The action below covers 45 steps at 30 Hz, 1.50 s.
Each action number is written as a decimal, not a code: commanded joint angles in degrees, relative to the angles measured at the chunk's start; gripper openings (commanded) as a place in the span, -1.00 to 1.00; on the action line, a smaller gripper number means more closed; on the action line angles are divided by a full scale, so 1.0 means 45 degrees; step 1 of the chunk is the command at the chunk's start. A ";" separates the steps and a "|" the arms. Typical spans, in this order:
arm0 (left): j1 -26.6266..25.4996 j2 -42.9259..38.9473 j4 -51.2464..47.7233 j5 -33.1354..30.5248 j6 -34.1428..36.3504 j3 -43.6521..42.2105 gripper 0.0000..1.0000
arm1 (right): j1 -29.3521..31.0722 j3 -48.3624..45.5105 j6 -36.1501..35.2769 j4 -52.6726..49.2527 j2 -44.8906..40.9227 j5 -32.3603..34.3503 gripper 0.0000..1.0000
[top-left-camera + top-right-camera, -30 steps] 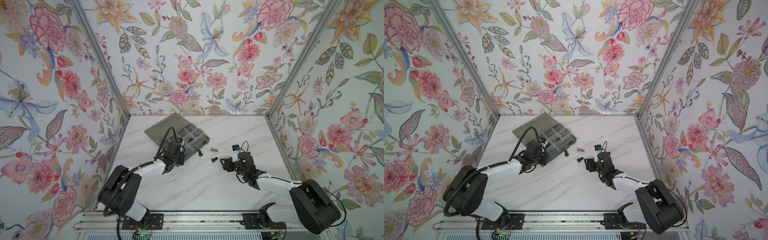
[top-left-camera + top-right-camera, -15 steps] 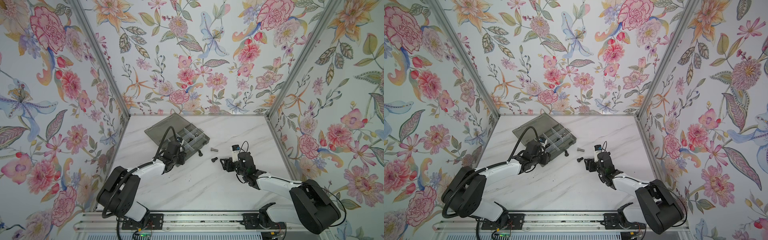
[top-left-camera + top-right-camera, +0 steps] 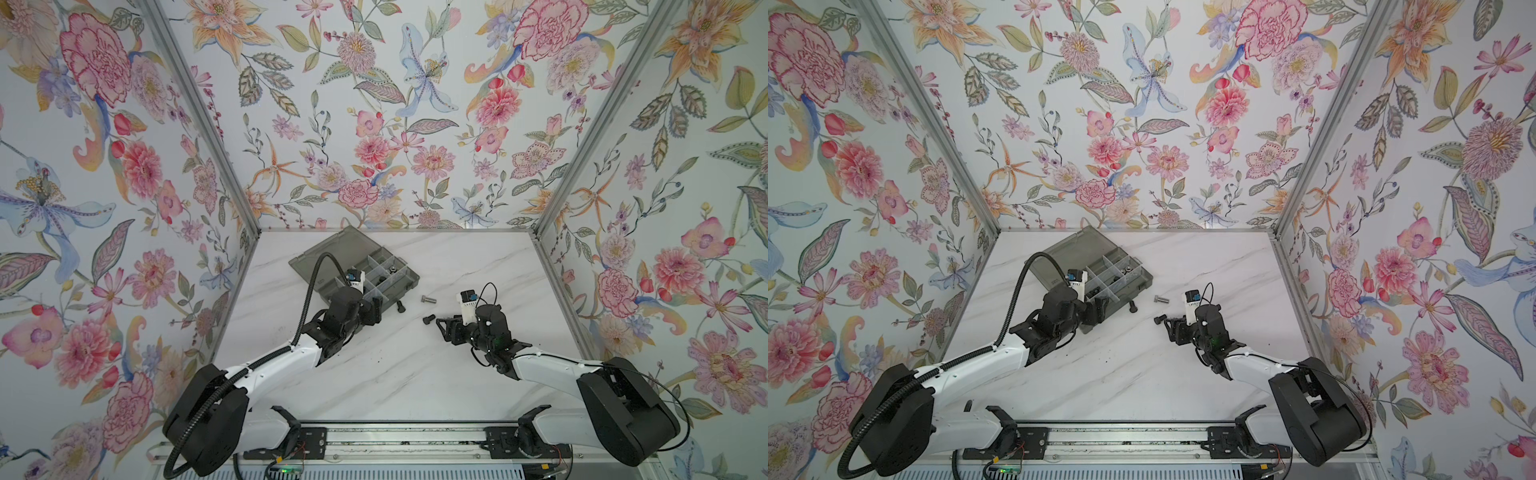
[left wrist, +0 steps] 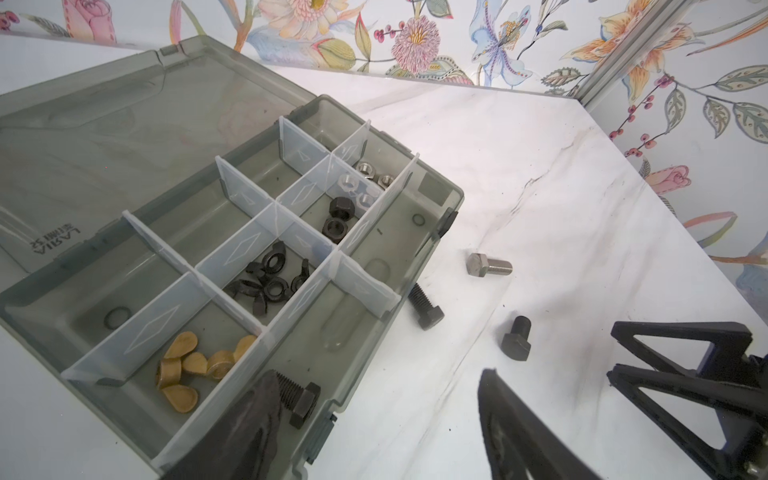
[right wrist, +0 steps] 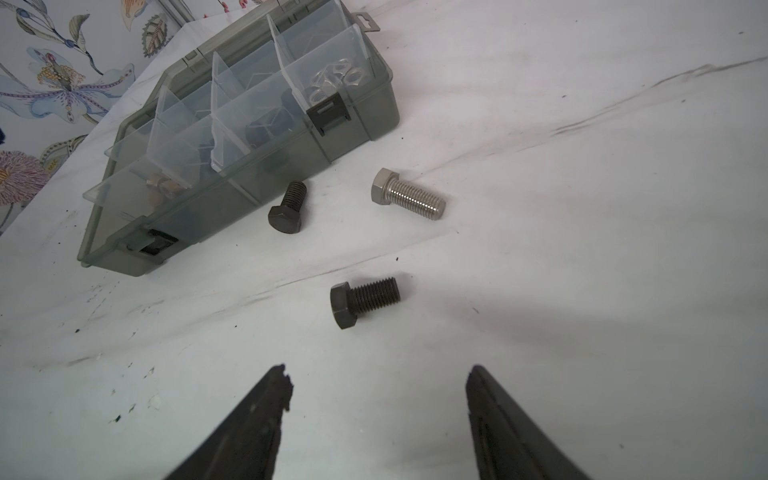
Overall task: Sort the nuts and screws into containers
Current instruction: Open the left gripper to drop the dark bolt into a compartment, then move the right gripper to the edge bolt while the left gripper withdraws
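Screws: 4 counted. 1 black hex-head steel bolt (image 4: 300,400) lies inside the smoky-grey translucent plastic organizer box (image 4: 432,189), in its long edge compartment. It is just beside a finger (image 4: 249,432) of the left gripper (image 4: 378,374); contact cannot be told. 3 lie loose on the white marble-pattern tabletop (image 3: 395,374): 1 silver hex-head bolt (image 5: 409,195), 1 black bolt by the box wall (image 5: 286,205) and 1 black bolt nearest the right gripper (image 5: 378,369).

In both top views the box sits left of frame centre, its flat lid (image 3: 328,255) open toward the upper left. The 3 loose screws lie just right of it, between the 2 grippers.

Nuts, all in the box:
- 2 black hex nuts (image 4: 337,218)
- 4 silver hex nuts (image 4: 365,168) visible
- 1 pile of black wing nuts (image 4: 270,282), count unclear
- 1 pile of brass wing nuts (image 4: 195,365), count unclear

Left gripper: jaws spread wide, nothing held. Right gripper: jaws spread wide, empty.
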 commanded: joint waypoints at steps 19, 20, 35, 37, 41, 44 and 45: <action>0.0552 -0.4051 -0.1184 0.0045 -0.1141 -0.2250 0.99 | 0.3280 0.4338 0.0325 0.1935 0.5261 0.2745 0.39; 0.0586 -0.4146 -0.1218 0.0058 -0.1157 -0.2312 0.99 | 0.3297 0.4443 0.0321 0.1972 0.5461 0.2807 0.39; 0.0953 -0.4453 -0.1070 0.0387 -0.1221 -0.2843 0.99 | 0.3778 0.5229 0.0160 0.1879 0.7235 0.4171 0.33; 0.0979 -0.4413 -0.1071 0.0451 -0.1221 -0.2794 0.99 | 0.3816 0.5282 0.0156 0.1918 0.7405 0.4292 0.31; 0.0991 -0.4394 -0.1038 0.0467 -0.1221 -0.2786 0.99 | 0.3847 0.5404 0.0249 0.1871 0.7694 0.4542 0.26; 0.1000 -0.4375 -0.1009 0.0453 -0.1229 -0.2807 0.99 | 0.3848 0.5433 0.0315 0.1878 0.7864 0.4708 0.22; 0.1002 -0.4374 -0.1001 0.0452 -0.1221 -0.2804 0.99 | 0.3852 0.5441 0.0338 0.1890 0.7910 0.4748 0.21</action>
